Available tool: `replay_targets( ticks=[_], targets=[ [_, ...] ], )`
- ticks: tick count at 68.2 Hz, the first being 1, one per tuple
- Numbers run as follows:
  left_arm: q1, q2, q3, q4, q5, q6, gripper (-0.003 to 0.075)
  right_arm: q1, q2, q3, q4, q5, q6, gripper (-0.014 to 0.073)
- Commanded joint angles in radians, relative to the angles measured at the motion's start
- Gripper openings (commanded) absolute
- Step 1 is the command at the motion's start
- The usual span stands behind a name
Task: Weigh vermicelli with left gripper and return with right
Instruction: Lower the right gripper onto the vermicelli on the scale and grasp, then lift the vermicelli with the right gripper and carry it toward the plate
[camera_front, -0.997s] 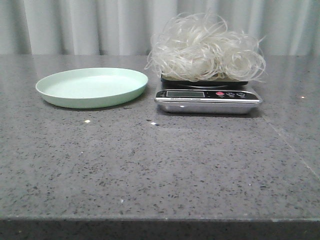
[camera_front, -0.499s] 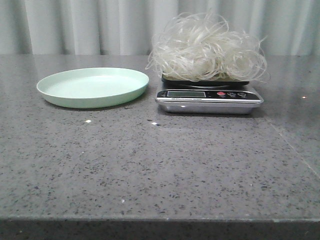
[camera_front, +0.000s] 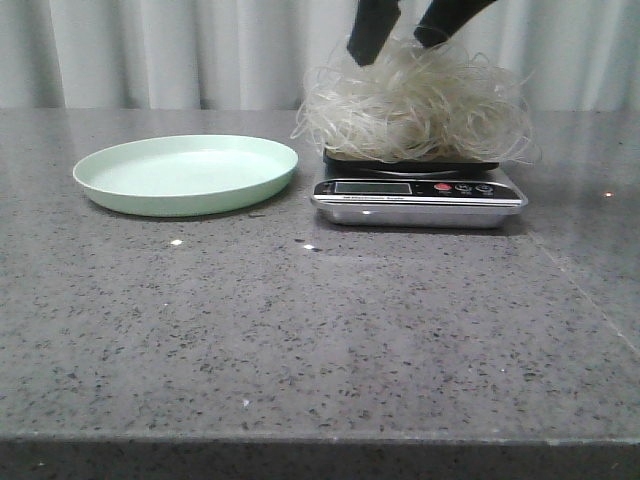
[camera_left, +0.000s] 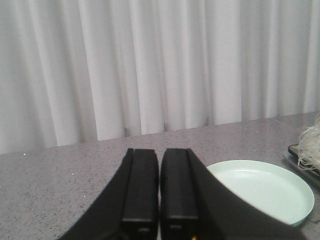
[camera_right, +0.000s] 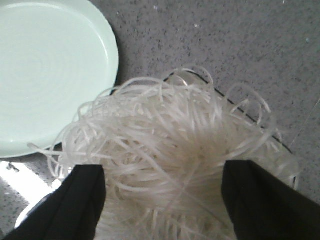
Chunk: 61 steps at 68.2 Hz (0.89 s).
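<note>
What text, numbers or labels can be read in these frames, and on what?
None can be read.
Scale display: its window shows no legible digits.
Scale front strip under the display: a line of small print, too blurred to read.
Scale buttons, one pink and two dark: any marks are too small to tell.
Plate, vermicelli, table and curtain: no writing visible.

pale green plate (camera_front: 186, 175) left | digital scale (camera_front: 418, 197) right; grey speckled table (camera_front: 320, 330)
</note>
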<state>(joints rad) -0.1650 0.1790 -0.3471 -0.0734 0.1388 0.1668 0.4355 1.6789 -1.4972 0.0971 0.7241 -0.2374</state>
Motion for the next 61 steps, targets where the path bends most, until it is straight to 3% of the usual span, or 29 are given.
replay_targets(
  ticks=[1,16,24,39,61],
  targets=[
    [0.002,0.01,-0.028,-0.006,-0.087,-0.01,0.0137,-0.002,-0.013,-0.039,-0.054,-0.028,-0.008,0.0588],
    [0.002,0.01,-0.028,-0.006,-0.087,-0.01,0.0137,-0.002,0.043,-0.039,-0.132,0.036,-0.008,0.0586],
    [0.002,0.01,-0.028,-0.006,-0.087,-0.01,0.0137,-0.002,0.061,-0.039,-0.132,0.068,-0.008,0.053],
    [0.002,0.01,-0.028,-0.006,-0.087,-0.01,0.0137,-0.002,0.052,-0.039,-0.133,0.066,-0.008,0.0142],
    [0.002,0.01,-0.028,-0.006,-0.087,-0.01,0.0137,-0.002,-0.014,-0.085,-0.134,0.095,-0.008,0.0151]
  ],
)
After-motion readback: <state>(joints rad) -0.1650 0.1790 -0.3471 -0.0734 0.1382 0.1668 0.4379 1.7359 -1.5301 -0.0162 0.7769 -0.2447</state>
